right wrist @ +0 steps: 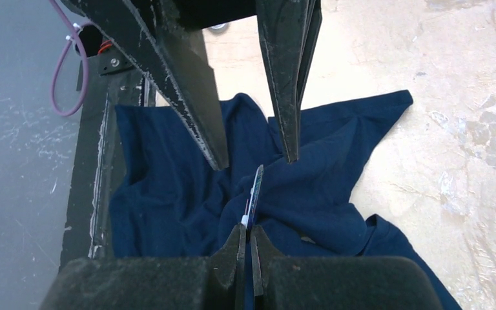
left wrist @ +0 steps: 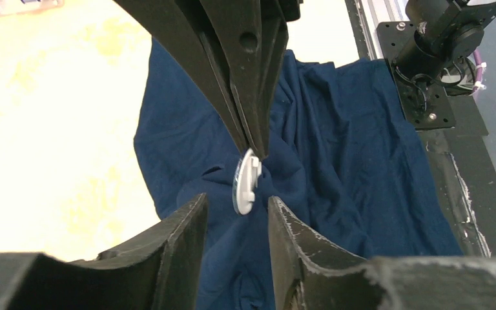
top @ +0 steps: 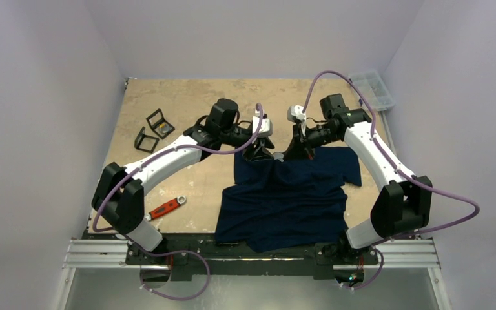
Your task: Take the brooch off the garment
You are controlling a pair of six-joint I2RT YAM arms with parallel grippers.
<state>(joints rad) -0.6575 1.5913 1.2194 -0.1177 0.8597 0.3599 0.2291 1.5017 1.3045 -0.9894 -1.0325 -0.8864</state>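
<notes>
Above the rumpled navy garment [top: 284, 200], small round white brooch [left wrist: 246, 183], held edge-on

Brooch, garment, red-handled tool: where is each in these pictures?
brooch [left wrist: 245, 184], left wrist view, on its white disc seen nearly edge-on.
garment [top: 284, 200], top view, on the middle of the navy cloth.
red-handled tool [top: 163, 209], top view, on its red handle.

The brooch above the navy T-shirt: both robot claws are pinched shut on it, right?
Not both. The right gripper is pinched shut on the brooch above the navy T-shirt, but the left gripper stands open, a finger on each side of it, as the left wrist view shows.
</notes>
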